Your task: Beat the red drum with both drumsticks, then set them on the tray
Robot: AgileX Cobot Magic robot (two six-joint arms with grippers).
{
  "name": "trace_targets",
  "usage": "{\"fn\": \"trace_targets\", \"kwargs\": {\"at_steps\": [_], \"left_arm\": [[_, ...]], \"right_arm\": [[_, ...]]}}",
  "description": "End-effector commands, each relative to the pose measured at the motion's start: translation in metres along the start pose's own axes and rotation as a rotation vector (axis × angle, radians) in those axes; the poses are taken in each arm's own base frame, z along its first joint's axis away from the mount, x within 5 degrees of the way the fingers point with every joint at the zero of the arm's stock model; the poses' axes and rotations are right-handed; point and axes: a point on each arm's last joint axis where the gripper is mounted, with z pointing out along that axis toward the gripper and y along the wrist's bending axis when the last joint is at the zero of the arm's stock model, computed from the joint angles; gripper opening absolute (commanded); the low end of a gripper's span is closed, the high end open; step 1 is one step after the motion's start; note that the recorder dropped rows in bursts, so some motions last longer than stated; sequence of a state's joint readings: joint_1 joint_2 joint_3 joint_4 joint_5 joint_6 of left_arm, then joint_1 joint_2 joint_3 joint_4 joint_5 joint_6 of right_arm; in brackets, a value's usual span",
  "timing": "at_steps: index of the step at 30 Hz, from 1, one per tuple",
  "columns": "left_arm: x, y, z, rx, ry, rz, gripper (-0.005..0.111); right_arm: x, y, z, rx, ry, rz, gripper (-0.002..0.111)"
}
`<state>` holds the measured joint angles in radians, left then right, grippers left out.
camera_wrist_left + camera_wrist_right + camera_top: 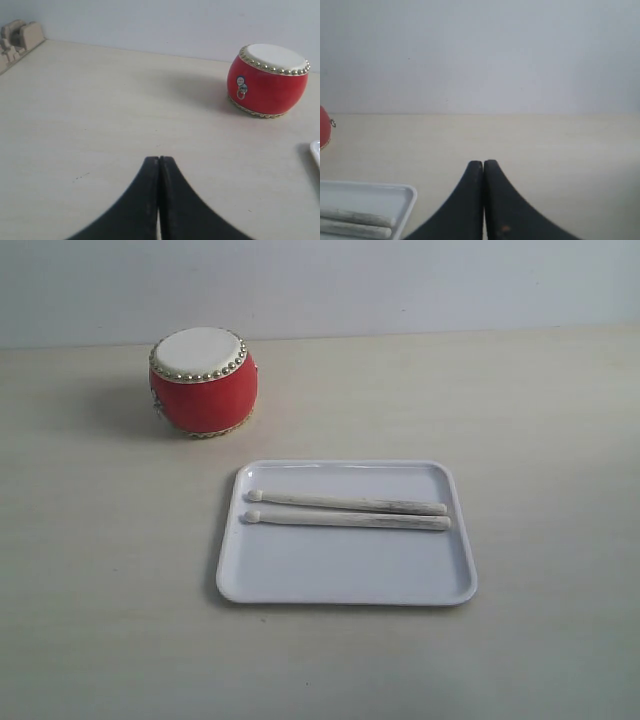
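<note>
Currently both pincers are empty: the left pincer (159, 159) has its jaws pressed together, and so does the right pincer (483, 162). Both hang over bare worktop (100, 620), and neither shows in the exterior view. The drumsticks (350, 521) lie side by side on the tray (340, 580), parallel and close; I cannot tell whether they touch. Their long axis runs crosswise between the arms, with the rounded tips toward the left arm's side and the butts toward the right's. From the right pincer, the tray's corner and the butt ends sit close by, low and off toward the other arm. From the left pincer, only a sliver of tray rim shows, off toward the right arm. The red drum (204, 380) stands upright ahead of the left pincer and well apart from it, beyond the tray. Judgement: the right arm is nearer the sticks. Any pick-up needs the jaws parted first, then closed across the stick axis, not along it.
</note>
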<state>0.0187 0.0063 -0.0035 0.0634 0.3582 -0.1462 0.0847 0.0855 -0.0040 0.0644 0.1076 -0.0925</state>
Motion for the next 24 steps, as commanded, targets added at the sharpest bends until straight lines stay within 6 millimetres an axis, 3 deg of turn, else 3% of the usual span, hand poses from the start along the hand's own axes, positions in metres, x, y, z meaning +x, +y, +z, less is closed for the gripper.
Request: {"fn": "trace_targets", "kwargs": {"at_steps": [1,11,24], "left_arm": [[0.0005,0.0004,-0.0001,-0.005,-0.008,-0.005,0.000],[0.0005,0.0004,-0.0001,-0.005,-0.008,-0.005,0.000],[0.0005,0.0004,-0.0001,-0.005,-0.008,-0.005,0.000]], "right_arm": [[0.0100,-0.0016,-0.0049,0.019,0.076,-0.061,0.000],[0.0125,-0.0030,-0.0071,0.047,0.087,0.156,0.000],[0.0128,-0.0048,-0.0073,0.079,0.088,0.170,0.000]]}}
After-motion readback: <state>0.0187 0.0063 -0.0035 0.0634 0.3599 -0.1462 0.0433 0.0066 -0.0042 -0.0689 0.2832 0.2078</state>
